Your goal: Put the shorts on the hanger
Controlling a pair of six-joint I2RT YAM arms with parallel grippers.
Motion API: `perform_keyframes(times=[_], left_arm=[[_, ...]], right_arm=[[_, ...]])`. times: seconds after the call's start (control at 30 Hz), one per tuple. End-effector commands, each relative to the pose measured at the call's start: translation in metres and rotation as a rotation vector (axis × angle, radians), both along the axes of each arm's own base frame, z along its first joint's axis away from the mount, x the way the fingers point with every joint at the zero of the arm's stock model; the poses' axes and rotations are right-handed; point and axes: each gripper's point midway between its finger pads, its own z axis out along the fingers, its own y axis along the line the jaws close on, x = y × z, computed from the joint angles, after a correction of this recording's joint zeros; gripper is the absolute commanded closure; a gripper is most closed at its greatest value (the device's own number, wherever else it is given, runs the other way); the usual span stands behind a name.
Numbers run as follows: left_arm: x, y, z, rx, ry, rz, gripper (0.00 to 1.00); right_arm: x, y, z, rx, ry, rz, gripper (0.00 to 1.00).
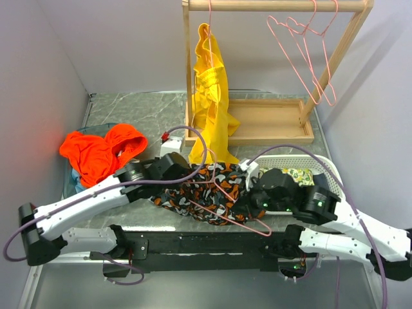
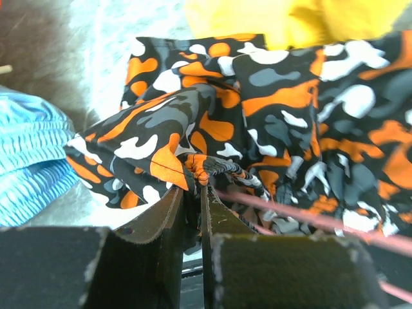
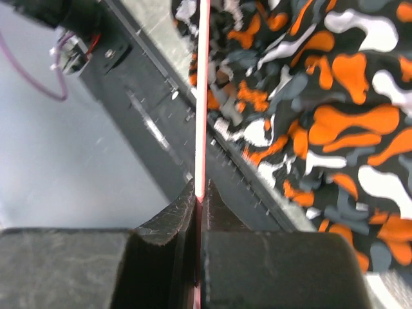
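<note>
While the left gripper pinches its fingers tight on a fold of the black fabric shorts with orange-and-white camouflage print, apparently to steady them, the right gripper clamps shut on the thin pink wire hanger held up in the air above them

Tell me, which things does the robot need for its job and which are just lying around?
Needed: the shorts, pinched in the left jaws; the pink hanger, pinched in the right jaws.
Just lying around: yellow garment, orange-red garment, spare hangers on the wooden rack, white basket.
</note>
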Motion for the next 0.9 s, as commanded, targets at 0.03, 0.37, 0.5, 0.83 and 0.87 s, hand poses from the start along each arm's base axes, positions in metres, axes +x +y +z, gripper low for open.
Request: perform_keyframes(times=[0.03, 0.37, 0.5, 0.83, 0.87], left_arm=[[-0.008, -0.014, 0.034, -0.155, -0.072, -0.127, 0.95], [-0.016, -0.022, 0.081, -0.332, -0.203, -0.227, 0.82], [-0.017, -0.021, 0.086, -0.342, -0.219, -0.238, 0.56], [-0.039, -0.041, 0.133, -0.510, -0.325, -0.441, 0.36], [-0.037, -0.042, 0.135, -0.514, -0.330, -0.439, 0.36]], right_arm=[[0.036, 0.029, 0.032, 0.192, -0.216, -0.114, 1.00], [0.044, 0.080, 0.014, 0.389, -0.346, -0.069, 1.00], [0.047, 0.083, 0.015, 0.480, -0.374, -0.102, 1.00], [0.048, 0.084, 0.009, 0.472, -0.383, -0.100, 1.00], [0.048, 0.085, 0.008, 0.473, -0.381, -0.099, 1.00]])
